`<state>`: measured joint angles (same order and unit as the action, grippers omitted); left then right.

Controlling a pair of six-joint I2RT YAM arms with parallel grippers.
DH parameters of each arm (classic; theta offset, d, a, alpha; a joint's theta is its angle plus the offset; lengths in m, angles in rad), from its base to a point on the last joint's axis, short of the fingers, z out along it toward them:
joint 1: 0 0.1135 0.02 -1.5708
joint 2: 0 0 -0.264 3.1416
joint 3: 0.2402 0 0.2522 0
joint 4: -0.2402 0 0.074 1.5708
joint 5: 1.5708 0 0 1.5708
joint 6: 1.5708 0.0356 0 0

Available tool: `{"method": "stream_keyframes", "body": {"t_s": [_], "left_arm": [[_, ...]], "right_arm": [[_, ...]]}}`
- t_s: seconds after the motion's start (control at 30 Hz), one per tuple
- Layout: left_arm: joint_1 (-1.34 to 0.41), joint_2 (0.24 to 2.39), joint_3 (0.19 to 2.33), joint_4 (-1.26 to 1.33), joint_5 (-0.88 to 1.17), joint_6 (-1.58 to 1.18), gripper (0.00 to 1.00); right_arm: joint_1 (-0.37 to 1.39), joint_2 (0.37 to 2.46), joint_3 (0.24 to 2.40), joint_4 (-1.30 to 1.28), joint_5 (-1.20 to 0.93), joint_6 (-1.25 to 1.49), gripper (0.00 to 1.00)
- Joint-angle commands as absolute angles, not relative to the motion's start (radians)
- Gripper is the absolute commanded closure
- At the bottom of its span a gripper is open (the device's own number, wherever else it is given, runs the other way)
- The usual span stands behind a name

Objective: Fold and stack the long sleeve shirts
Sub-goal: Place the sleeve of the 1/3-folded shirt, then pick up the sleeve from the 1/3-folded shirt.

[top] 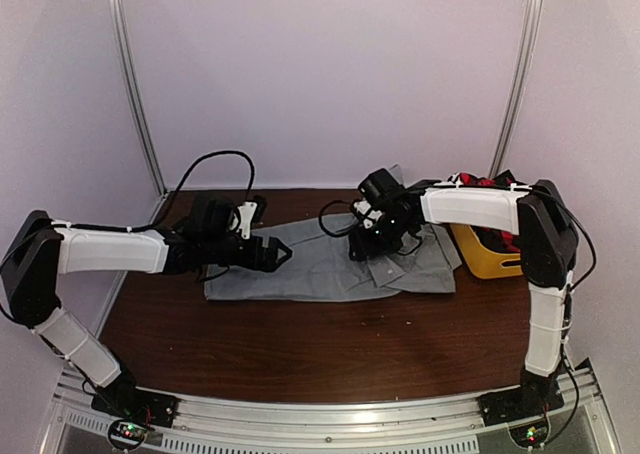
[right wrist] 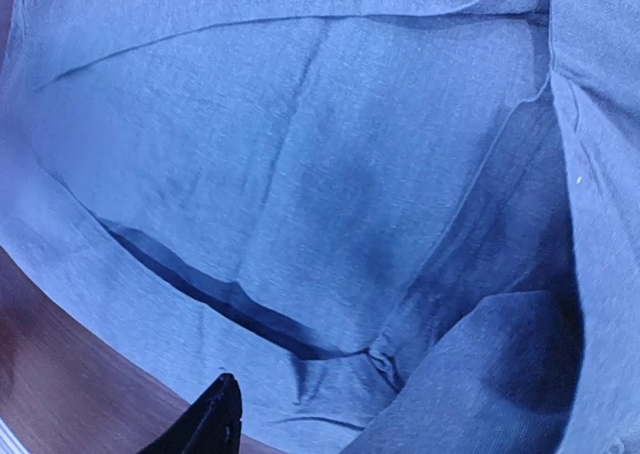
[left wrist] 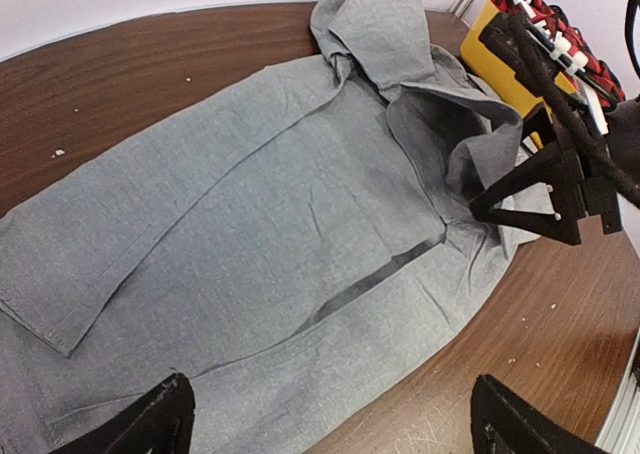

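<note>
The left gripper (top: 280, 253) hovers low over the light-grey shirt (left wrist: 270, 254) with its black fingers (left wrist: 150, 426) spread wide and nothing between them. The shirt lies just beneath and ahead of it, spread flat on the dark wooden table (left wrist: 120, 84). It is a soft, finely woven cloth, gently creased, with one sleeve folded across the body. The right gripper (top: 365, 244) points down at the collar end, where the cloth bunches into loose folds. Only one dark fingertip (right wrist: 212, 426) shows in its own camera, off to one side with no cloth pinched, so the jaws read as parted. Just beyond that gripper stands a smooth yellow plastic tub (left wrist: 488, 66) holding a crumpled red-and-black plaid shirt (left wrist: 560, 34).
</note>
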<state>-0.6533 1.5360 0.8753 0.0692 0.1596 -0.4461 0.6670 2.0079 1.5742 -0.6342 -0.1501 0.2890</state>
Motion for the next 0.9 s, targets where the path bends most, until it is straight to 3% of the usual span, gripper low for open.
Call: {"method": "stream_keyframes", "body": {"t_s": [0.0,0.33,0.63,0.87], "left_arm": [[-0.679,1.57,0.871,0.163,0.16,-0.478,0.02],[-0.751,1.697,0.904,0.354,0.278,-0.536,0.03],[-0.832,1.914,1.048,0.524,0.374,-0.621,0.03],[-0.854,2.09,1.203,0.538,0.369,-0.692,0.12]], "right_arm": [[0.669,1.99,1.542,-0.496,-0.31,0.307,0.32],[0.604,1.784,1.322,-0.359,-0.386,0.351,0.25],[0.539,1.668,1.183,-0.296,-0.415,0.365,0.25],[0.499,1.61,1.121,-0.287,-0.427,0.361,0.25]]}}
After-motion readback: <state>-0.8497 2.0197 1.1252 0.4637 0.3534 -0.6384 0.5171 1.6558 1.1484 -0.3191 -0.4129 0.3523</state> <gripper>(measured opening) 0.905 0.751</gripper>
